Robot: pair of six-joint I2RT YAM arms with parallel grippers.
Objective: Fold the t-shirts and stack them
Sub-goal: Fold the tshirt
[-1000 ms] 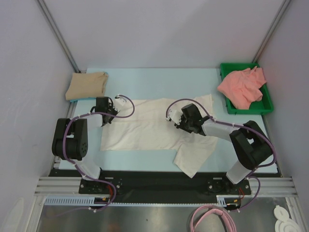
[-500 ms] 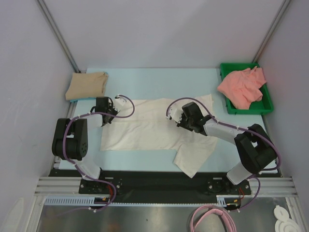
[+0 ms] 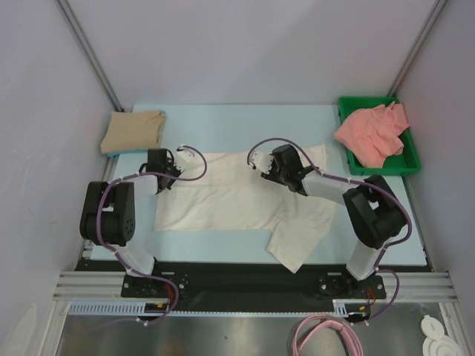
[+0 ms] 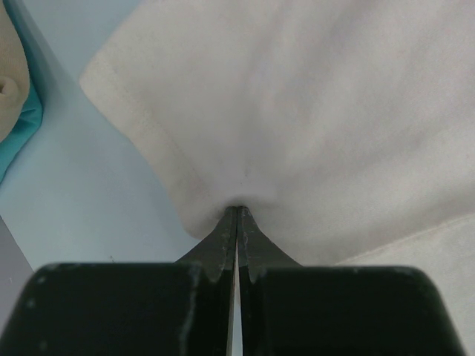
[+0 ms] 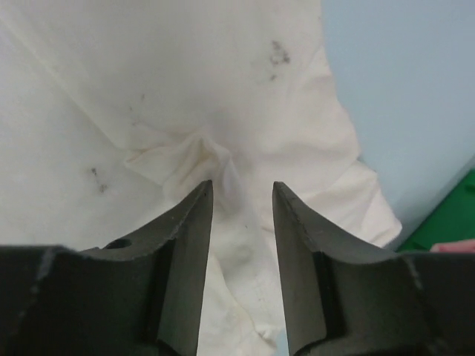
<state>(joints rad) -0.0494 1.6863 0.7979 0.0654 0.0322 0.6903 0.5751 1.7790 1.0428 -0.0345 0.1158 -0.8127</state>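
The cream-white t-shirt (image 3: 230,196) lies spread flat on the blue table, one sleeve hanging toward the near edge. My left gripper (image 3: 171,176) is shut on its left edge, and the cloth bunches at the closed tips (image 4: 237,209). My right gripper (image 3: 271,170) is open and empty, low over the shirt's far right part, with a small wrinkle of cream cloth (image 5: 204,152) just ahead of the tips (image 5: 242,189). The tan-beige t-shirt (image 3: 133,131) lies folded at the back left. The salmon-pink t-shirt (image 3: 371,133) is crumpled in the green tray (image 3: 407,165).
The green tray stands at the back right, and its corner shows in the right wrist view (image 5: 445,222). The tan shirt's edge (image 4: 9,74) shows at the left of the left wrist view. Grey walls enclose the table on three sides.
My right gripper has moved away from me over the cream shirt, toward its far edge. The left gripper has held still, shut on the cloth.
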